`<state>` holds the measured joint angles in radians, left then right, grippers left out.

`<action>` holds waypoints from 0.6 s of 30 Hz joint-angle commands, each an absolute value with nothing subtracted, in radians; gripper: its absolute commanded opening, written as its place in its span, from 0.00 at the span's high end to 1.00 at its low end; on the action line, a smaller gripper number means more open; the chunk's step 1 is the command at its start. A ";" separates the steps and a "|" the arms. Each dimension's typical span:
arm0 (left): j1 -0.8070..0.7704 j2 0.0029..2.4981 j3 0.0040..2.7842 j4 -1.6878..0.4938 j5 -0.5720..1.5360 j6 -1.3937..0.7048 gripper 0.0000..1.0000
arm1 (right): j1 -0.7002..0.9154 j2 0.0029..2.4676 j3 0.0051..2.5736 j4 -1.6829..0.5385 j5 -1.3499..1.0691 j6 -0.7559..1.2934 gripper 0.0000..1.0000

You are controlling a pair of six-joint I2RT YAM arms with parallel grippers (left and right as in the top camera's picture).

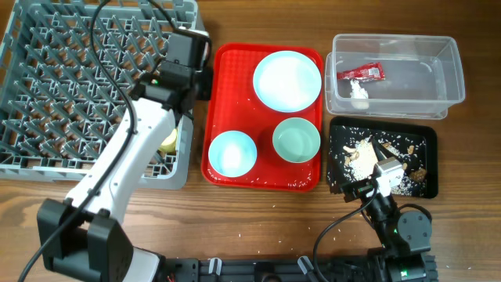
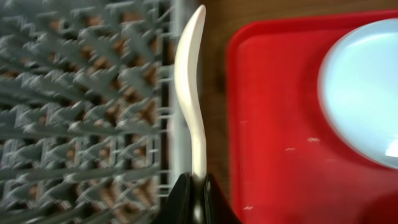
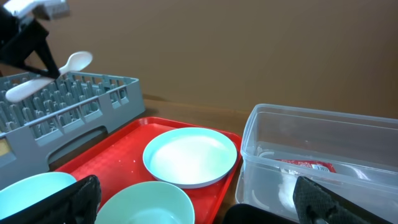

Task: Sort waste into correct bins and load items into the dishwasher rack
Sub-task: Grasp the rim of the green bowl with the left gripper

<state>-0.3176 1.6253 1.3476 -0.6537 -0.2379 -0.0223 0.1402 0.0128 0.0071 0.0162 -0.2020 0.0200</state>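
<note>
White plastic spoon [image 2: 189, 93] pinched tight in left gripper [image 2: 198, 186], sticking out ahead along rim of grey plastic lattice rack [image 2: 74, 112]. Right gripper [image 3: 199, 202] spread wide.

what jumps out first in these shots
The bright red tray at centre, carrying a white plate and two pale blue-green bowls, draws the eye first. Next is the left gripper, shut on a white spoon at the edge of the big grey rack on the left. On the right, a black tray is strewn with crumbs.
</note>
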 commanded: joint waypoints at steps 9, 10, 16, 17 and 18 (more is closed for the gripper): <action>-0.179 1.713 1.348 -0.671 -0.097 0.016 0.49 | 0.137 0.005 0.005 0.020 -0.215 0.003 0.00; -0.179 1.686 1.348 -0.672 -0.076 0.014 0.44 | 0.137 0.005 0.005 0.021 -0.215 0.003 0.00; -0.291 1.571 1.348 -0.677 0.197 -0.135 0.46 | 0.137 0.005 0.005 0.021 -0.215 0.003 0.00; -0.326 1.587 1.348 -0.678 0.197 -0.171 0.47 | 0.137 0.005 0.005 0.020 -0.215 0.002 0.00; -0.382 1.616 1.348 -0.682 0.198 -0.218 0.50 | 0.137 0.005 0.005 0.020 -0.215 0.003 0.00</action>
